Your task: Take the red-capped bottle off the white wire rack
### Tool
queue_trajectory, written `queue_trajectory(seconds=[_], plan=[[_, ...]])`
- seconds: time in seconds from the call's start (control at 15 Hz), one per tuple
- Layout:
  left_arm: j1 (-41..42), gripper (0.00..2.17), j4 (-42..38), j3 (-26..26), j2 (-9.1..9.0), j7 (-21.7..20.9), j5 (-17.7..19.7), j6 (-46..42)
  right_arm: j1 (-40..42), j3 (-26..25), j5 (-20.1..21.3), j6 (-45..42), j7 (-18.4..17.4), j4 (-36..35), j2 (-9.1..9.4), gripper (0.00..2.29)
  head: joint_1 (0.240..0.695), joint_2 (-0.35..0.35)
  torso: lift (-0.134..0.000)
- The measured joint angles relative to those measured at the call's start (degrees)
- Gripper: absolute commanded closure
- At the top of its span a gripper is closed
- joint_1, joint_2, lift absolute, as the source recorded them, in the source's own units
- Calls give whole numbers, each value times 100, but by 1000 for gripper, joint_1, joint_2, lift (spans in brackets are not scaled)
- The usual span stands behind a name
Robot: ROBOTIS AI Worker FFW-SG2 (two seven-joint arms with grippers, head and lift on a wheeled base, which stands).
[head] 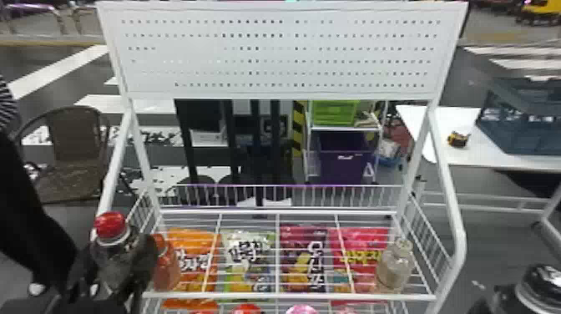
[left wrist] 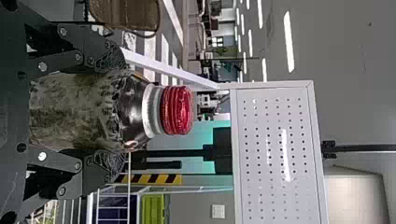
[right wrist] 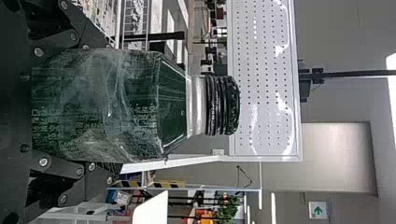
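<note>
Shop-like display indoors | white wire rack (head: 292, 297) | bagged snacks (head: 246, 250) | perforated panel (head: 279, 54)

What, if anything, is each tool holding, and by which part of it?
The left tool holds the red-capped bottle by its body, below the neck. The right tool holds the black-capped bottle, likewise by its body.

Room setting: a dark floor (head: 50, 87) with broad white stripes (head: 54, 73) bears a brown chair (head: 77, 135) at left and, at right, a white table (head: 448, 156) holding a blue-grey crate (head: 532, 123). Between them, a shelf unit (head: 346, 129) carries a green bin (head: 334, 112) above a purple bin (head: 344, 165), near dim black uprights (head: 233, 142), possibly stands. Strip lights (left wrist: 289, 42) shine overhead; a green-arrow sign (right wrist: 318, 210) marks the grey wall (right wrist: 285, 186).
</note>
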Motion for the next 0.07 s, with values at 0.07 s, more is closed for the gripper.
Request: queue_trajectory(seconds=[0.07], plan=[[0, 1841, -9, -4, -2, 0, 2, 5, 9, 1, -3, 2, 0, -13, 0, 1217, 499, 0, 0]])
